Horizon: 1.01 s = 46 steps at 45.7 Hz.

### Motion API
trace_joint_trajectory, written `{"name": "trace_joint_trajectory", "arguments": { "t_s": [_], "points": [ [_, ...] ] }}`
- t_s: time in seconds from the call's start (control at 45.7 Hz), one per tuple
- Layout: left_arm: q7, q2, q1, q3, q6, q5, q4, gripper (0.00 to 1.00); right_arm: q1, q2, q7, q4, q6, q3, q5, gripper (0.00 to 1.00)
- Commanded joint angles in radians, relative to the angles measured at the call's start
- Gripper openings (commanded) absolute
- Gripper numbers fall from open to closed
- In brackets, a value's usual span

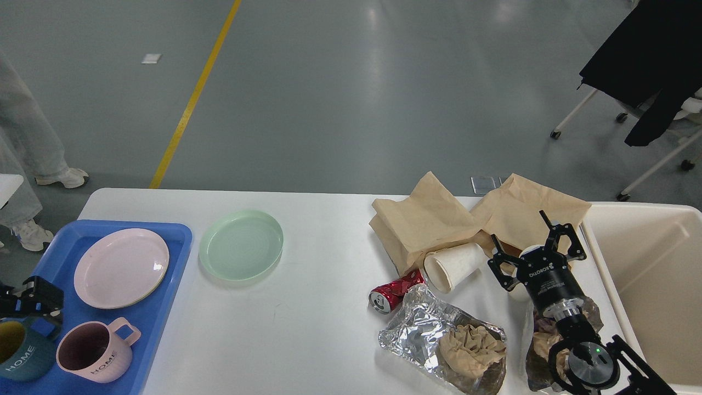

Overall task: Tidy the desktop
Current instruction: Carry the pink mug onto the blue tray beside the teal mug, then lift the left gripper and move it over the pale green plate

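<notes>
The white desk spreads smooth and matte across the lower half of the view, rounded at its far corners, and it lies under both arms. The right gripper hovers above the desk's right end with its black jaws spread apart and nothing between them, just over the crumpled brown paper bags. The left gripper peeks in at the left edge, over the blue plastic tray; it is small and dark, and I cannot tell how its jaws stand.

On the tray sit a flat pink plate, a pink mug printed HOME, and a teal mug with the same word, cut off by the picture's edge. Beside the tray, on bare desk, lies a pale green ribbed plate.

Toward the right lies litter: a white paper cup tipped on its side with its mouth toward me, a dented red drink can lying down and touching it, and a shiny wrinkled foil wrapper holding a wad of brown paper. A second wrapper is mostly hidden behind the right arm. A cream plastic bin stands at the desk's right end, partly out of frame.
</notes>
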Motion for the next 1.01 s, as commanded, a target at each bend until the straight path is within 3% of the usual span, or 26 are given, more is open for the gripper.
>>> {"name": "trace_joint_trajectory", "arguments": {
  "t_s": [0.0, 0.197, 0.481, 0.744, 0.985],
  "points": [
    [-0.004, -0.062, -0.165, 0.111, -0.013, -0.001, -0.082, 0.96, 0.0, 0.0, 0.0, 0.001, 0.0, 0.0, -0.001, 1.0],
    [-0.013, -0.215, -0.401, 0.246, -0.015, -0.073, -0.191, 0.96, 0.0, 0.0, 0.0, 0.001, 0.0, 0.0, 0.0, 1.0],
    [-0.004, -0.425, -0.662, 0.208, -0.087, -0.296, -0.327, 0.96, 0.0, 0.0, 0.0, -0.001, 0.0, 0.0, 0.0, 1.0],
    [0.02, -0.515, -0.775, 0.065, -0.098, -0.374, -0.459, 0.96, 0.0, 0.0, 0.0, -0.001, 0.0, 0.0, 0.0, 1.0],
    [0.025, -0.573, -0.802, -0.001, -0.098, -0.428, -0.472, 0.96, 0.0, 0.0, 0.0, -0.001, 0.0, 0.0, 0.0, 1.0]
  ]
}}
